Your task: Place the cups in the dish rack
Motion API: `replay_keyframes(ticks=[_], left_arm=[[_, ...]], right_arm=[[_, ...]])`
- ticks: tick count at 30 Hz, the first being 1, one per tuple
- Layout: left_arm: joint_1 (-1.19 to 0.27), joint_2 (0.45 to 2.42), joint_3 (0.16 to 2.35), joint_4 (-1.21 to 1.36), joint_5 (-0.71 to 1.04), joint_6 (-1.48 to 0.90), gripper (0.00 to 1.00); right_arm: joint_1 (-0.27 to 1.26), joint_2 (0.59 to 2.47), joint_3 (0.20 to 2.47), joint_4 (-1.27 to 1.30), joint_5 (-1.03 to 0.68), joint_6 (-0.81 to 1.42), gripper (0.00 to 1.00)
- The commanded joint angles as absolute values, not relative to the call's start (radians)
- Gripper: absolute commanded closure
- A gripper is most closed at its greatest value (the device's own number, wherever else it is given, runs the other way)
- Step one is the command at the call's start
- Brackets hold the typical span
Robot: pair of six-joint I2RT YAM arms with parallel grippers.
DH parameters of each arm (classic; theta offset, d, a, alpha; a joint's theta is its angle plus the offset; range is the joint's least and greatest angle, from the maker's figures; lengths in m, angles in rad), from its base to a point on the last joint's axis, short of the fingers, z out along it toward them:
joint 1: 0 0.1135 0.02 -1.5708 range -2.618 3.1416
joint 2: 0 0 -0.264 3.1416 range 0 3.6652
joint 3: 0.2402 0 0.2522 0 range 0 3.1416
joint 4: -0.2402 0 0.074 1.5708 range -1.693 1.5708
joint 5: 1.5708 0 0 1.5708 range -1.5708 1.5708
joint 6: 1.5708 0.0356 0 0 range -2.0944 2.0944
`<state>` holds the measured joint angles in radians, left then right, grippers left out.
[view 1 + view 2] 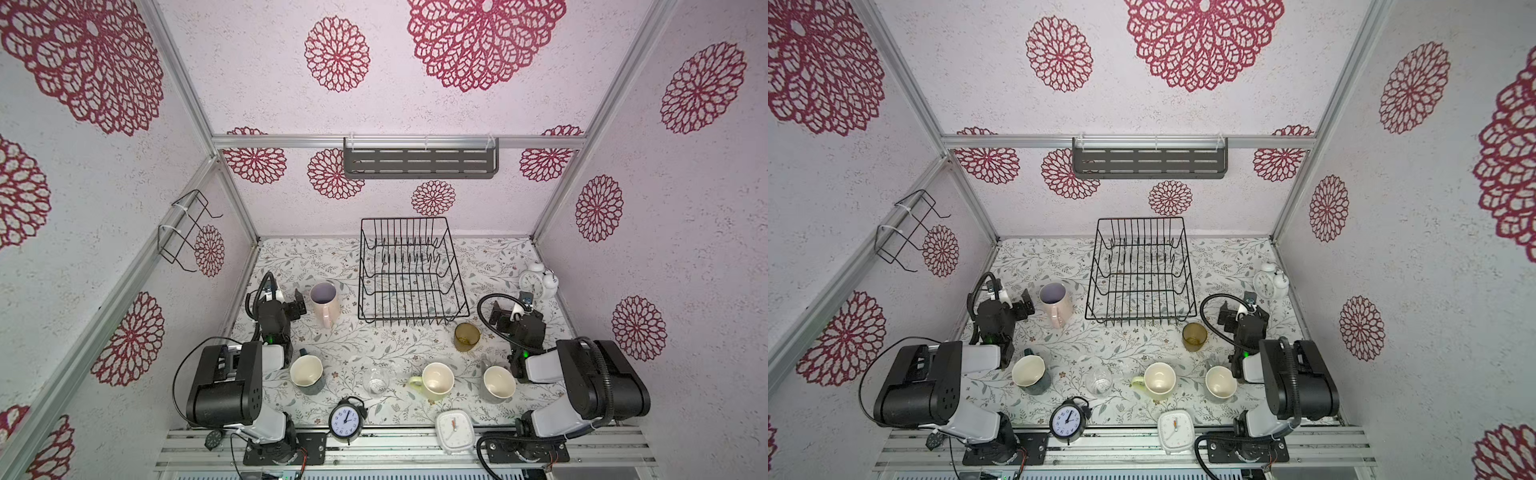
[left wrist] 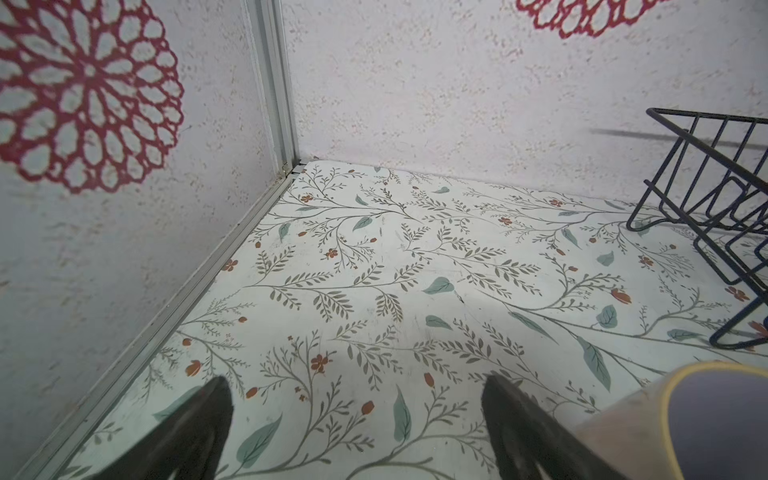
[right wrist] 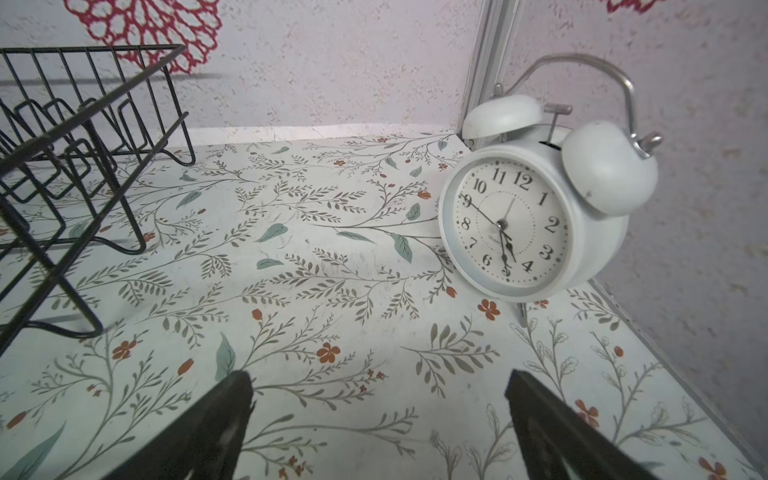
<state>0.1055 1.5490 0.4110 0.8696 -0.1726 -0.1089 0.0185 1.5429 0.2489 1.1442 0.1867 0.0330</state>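
Eyes on the dish rack [image 1: 411, 293]: bare wire, empty tines, not one cup inside in either top view. So the score is nil loaded, six to go.

All six cups stand upright on the desk [image 1: 374, 345]. The tall pale pink mug [image 1: 325, 305] is just beside the left gripper [image 2: 357, 382], between that gripper and the rack. The left wrist view catches its rim right next to one finger, apart from it as far as I can tell. The jaws are spread wide over bare desk, nothing between them.

The right gripper [image 3: 380, 376] is splayed just as wide and just as empty. The rack's corner is off to one side of it and the white twin-bell alarm clock [image 3: 511, 224] sits ahead on the other side. The amber tumbler [image 1: 466, 336] is its nearest cup, a little back from it toward the middle.

Further back, beside the arms, comes the front row. The dark teal mug [image 1: 307, 374] is behind the left gripper, the grey mug [image 1: 498, 383] behind the right one. The small clear glass [image 1: 376, 380] and the yellow-green mug [image 1: 436, 380] stand between them.

The black alarm clock [image 1: 345, 420] and the white square clock [image 1: 455, 430] sit at the desk's near edge, no part of this job.

My call: the pink mug goes first for the left gripper, the tumbler for the right.
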Motion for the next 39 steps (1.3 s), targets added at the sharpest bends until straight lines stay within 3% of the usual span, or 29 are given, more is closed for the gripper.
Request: replay_keyframes(ticks=[1, 28, 31, 39], left_arm=[[0.108, 1.550, 0.420, 0.877, -0.167, -0.108, 0.03], [0.109, 1.550, 0.422, 0.876, -0.167, -0.107, 0.03], [0.108, 1.550, 0.421, 0.876, -0.168, -0.108, 0.03], [0.114, 1.549, 0.423, 0.872, -0.169, -0.116, 0.03]], right_arm=[[0.022, 1.532, 0.267, 1.173, 0.198, 0.014, 0.01], [0.023, 1.531, 0.263, 1.177, 0.196, 0.017, 0.01], [0.024, 1.495, 0.263, 1.150, 0.300, 0.058, 0.01], [0.023, 1.189, 0.475, 0.472, 0.555, 0.314, 0.01]])
